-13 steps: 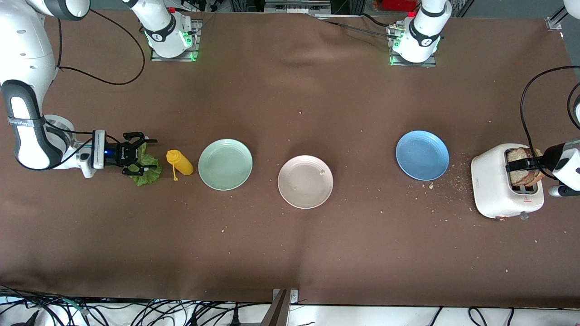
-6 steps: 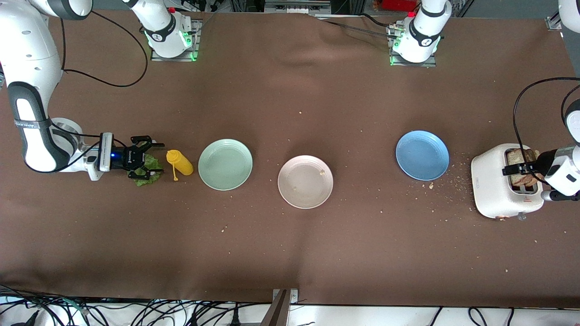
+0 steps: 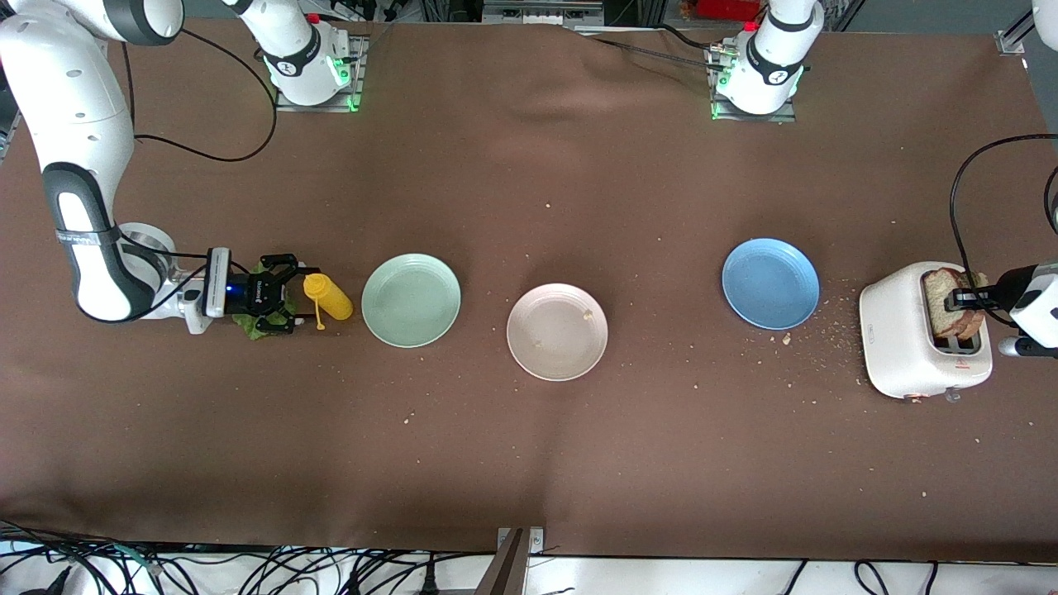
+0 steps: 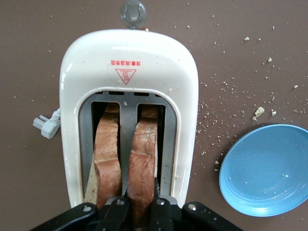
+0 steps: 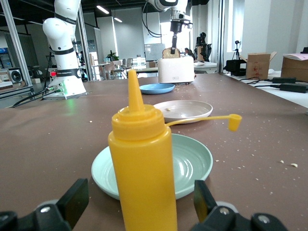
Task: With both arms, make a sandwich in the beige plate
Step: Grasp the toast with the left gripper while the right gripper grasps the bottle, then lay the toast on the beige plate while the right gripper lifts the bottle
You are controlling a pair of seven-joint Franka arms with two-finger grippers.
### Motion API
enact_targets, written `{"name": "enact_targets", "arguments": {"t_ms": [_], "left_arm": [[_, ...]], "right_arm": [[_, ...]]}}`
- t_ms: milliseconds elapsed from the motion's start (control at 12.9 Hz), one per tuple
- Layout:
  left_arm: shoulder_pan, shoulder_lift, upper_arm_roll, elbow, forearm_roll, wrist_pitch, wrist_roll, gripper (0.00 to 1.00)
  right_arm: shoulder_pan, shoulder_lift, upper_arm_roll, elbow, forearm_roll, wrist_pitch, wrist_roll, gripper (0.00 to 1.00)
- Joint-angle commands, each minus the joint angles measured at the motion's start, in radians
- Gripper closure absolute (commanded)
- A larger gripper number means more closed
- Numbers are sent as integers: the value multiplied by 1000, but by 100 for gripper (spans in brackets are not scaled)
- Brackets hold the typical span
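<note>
**Left gripper clamps a bread slice in the toaster; right gripper stands open at the mustard bottle**

The beige plate (image 3: 557, 331) sits bare except for a few crumbs, and serves as the landmark here. Toward the left arm's end of the table from it lie the blue plate (image 3: 770, 283) and then the white toaster (image 3: 924, 340). Toward the right arm's end lie the mint-green plate (image 3: 411, 299), the yellow squeeze bottle (image 3: 328, 297) and the lettuce leaf (image 3: 252, 321).

The left gripper (image 3: 964, 298) is over the toaster, its fingers clenched on one bread slice (image 3: 944, 302) that stands up out of a slot. The left wrist view adds what the front view hides: two slices (image 4: 107, 159) stand side by side in the two slots, and the black fingers (image 4: 117, 210) pinch the slice (image 4: 143, 161) nearer the blue plate (image 4: 267, 168).

The right gripper (image 3: 283, 293) is low over the lettuce, well toward the right arm's end from the beige plate, with its fingers spread wide and holding nothing. The right wrist view shows the bottle (image 5: 142, 168) upright between the open fingers (image 5: 73, 199), its cap (image 5: 234, 121) hanging out on a thin strap, and the green plate (image 5: 192, 166), beige plate (image 5: 185, 109), blue plate (image 5: 157, 88) and toaster (image 5: 175, 70) lined up past it. The lettuce is seen only in the front view, mostly under the gripper.
</note>
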Motion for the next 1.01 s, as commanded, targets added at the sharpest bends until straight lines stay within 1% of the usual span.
{"name": "enact_targets", "arguments": {"t_ms": [0,78,155,233,466,543,621,698,776,853,931], "left_arm": [[2,7,-5,39,14,-34,25,100],[-1,7,-6,68,14,-51,25,100],[-6,8,-6,114,14,-80,25,100],[-6,8,-9,154,14,-113,24,100],[-8,3,-14,209,8,-158,24,100],[-15,5,-17,231,-7,-175,21,100],[-46,3,-15,255,-27,-203,15,100],[-72,3,-15,284,-73,-244,13,100],[-96,5,-15,309,-134,-279,-2,100],[-125,5,-15,314,-191,-290,-45,100],[-155,8,-15,314,-270,-290,-120,100]], "right_arm": [[11,33,-2,15,19,-14,-22,3],[11,40,-2,15,19,-21,-25,6],[11,39,-2,16,18,-22,-33,27],[11,39,-2,19,15,-25,-33,44],[10,39,-3,44,6,-49,-31,100],[8,37,-6,54,3,-67,-21,100],[7,34,-9,65,-2,-81,-16,100],[3,31,-11,83,-22,-92,8,100],[-3,30,-12,111,-57,-121,62,100],[-4,28,-18,151,-91,-153,100,100],[-4,27,-35,195,-132,-181,133,100]]}}
